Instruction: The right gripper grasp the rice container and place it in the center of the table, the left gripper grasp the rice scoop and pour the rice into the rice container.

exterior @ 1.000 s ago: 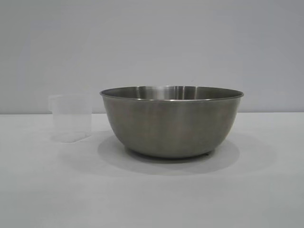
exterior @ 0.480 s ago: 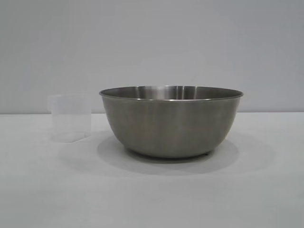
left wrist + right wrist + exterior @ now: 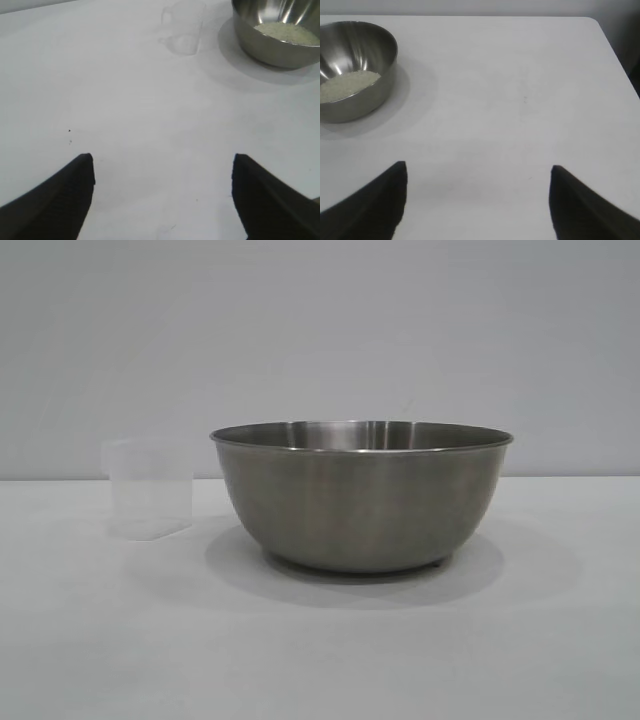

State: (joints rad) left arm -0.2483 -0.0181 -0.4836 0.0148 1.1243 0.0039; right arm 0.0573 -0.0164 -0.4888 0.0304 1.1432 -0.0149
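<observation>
Both grippers sitting apart and empty, well back from the rice container: left gripper (image 3: 162, 200), right gripper (image 3: 477, 200). Nothing shifting versus a second ago. Rice container (image 3: 361, 495) resting mid-worktop (image 3: 320, 660), rice (image 3: 287, 32) already inside. Rice scoop (image 3: 149, 488) standing upright beside it, looking emptied. Pour likely done, arms parking.

The exterior camera sits low, level with the white matte desk (image 3: 320, 660), close to the brushed steel bowl (image 3: 362, 495). Each wrist camera looks obliquely down past its own gripper; both share that bowl ahead.
</observation>
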